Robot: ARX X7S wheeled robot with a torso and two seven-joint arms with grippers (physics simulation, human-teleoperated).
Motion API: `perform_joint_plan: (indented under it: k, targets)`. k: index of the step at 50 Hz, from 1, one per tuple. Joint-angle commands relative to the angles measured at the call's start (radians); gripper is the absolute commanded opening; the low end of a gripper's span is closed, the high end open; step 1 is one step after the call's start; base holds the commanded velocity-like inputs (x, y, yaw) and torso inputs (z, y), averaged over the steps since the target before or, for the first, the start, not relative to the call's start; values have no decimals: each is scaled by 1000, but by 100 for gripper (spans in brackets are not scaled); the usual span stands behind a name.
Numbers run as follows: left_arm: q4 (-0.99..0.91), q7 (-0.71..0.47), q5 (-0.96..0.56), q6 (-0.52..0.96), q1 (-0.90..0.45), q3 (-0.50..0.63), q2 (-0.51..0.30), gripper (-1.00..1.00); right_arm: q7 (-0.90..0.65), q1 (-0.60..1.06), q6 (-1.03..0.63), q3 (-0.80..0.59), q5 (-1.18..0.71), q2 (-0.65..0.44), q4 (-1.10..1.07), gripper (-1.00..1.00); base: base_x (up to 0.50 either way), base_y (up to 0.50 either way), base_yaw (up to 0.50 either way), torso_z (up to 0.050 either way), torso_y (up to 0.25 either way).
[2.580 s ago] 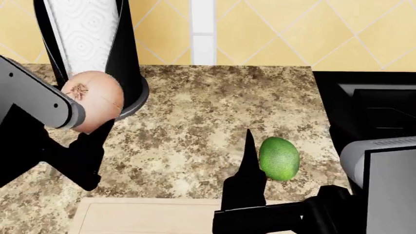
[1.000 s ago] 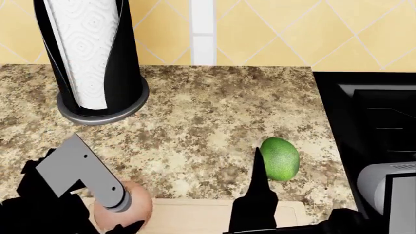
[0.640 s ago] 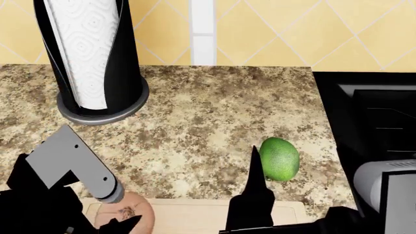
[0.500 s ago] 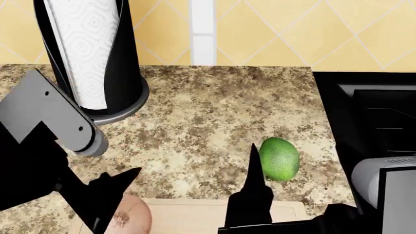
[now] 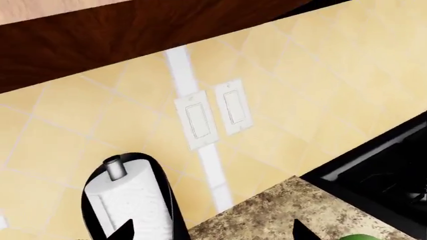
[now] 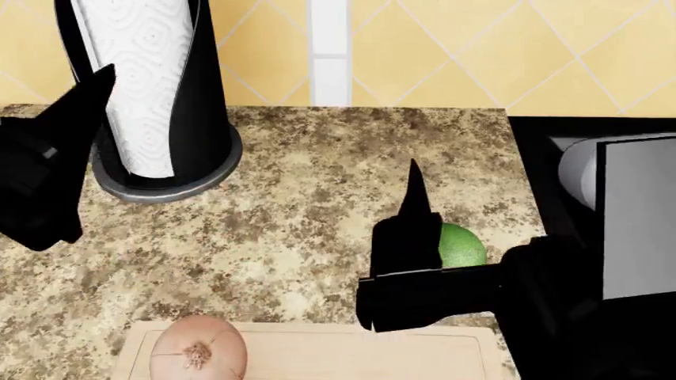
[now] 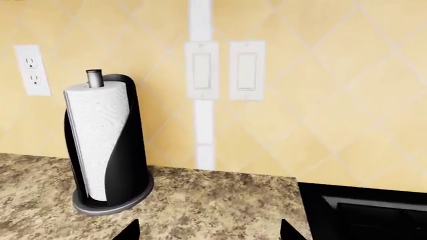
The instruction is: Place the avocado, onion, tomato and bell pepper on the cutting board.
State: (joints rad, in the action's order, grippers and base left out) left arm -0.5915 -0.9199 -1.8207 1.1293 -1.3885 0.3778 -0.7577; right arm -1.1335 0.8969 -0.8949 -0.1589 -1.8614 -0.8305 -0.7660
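Note:
The onion [image 6: 196,353] rests on the left end of the cutting board [image 6: 338,348] at the near edge of the head view, free of any gripper. The avocado [image 6: 461,246] lies on the counter beyond the board's right end, half hidden behind my right gripper [image 6: 414,207], which hovers over it, open and empty, as the right wrist view [image 7: 210,232] shows. My left gripper [image 6: 76,123] is raised at the far left beside the paper towel holder, open and empty [image 5: 213,233]. A sliver of the avocado [image 5: 363,236] shows in the left wrist view. The tomato and bell pepper are out of view.
A black paper towel holder [image 6: 158,95] stands at the back left of the speckled granite counter [image 6: 306,198]. A black stove [image 6: 549,158] borders the counter on the right. A yellow tiled wall with switches [image 7: 223,70] is behind.
My left gripper let go of the onion on the board, then rose and drew back to the left. My right arm lifted and moved forward over the avocado.

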Motion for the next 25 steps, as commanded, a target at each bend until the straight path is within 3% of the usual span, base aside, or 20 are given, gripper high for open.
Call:
perform_joint_plan:
  k: [1,14,25]
  targets:
    - [-216,-116,15,-133,206,-161,-50,100,99,136,-73,-60,85,49,154,100,0,0,0,0,0]
    - [-287,-122,36,-183,289,-207,-53,100,84,286,-170,-184,34,70,347,100,0,0,0,0,0]
    - [-283,-49,113,-194,353,-236,-40,100,126,370,-239,-264,48,110,503,100,0,0,0,0,0]
